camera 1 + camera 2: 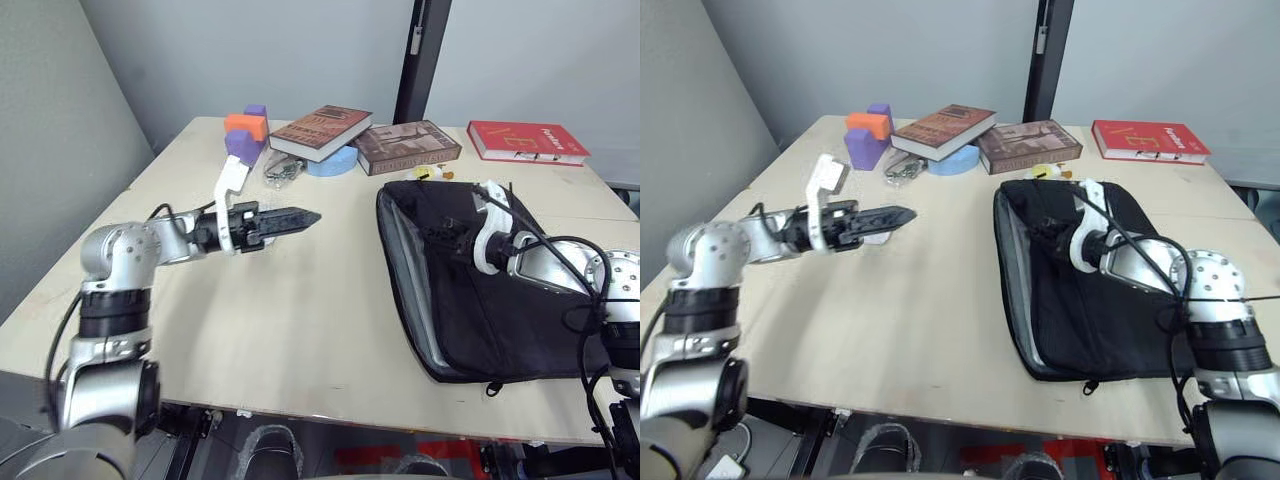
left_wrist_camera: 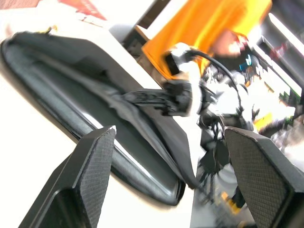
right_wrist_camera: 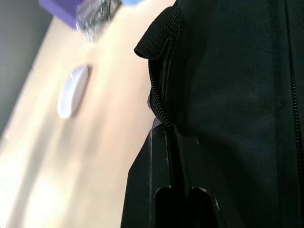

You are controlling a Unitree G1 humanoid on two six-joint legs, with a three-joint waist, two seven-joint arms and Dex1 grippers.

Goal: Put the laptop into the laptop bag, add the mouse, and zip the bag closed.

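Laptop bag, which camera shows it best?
The left eye view: the whole laptop bag lies flat, its left edge open. The left wrist view shows that open edge from the side; the right wrist view, a close patch of fabric and zipper.

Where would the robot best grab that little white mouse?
Probably from straight above, squeezing across the narrow middle of the small white oval mouse. It lies flat and low on the pale wooden table, so only its two long curved sides offer opposing surfaces.
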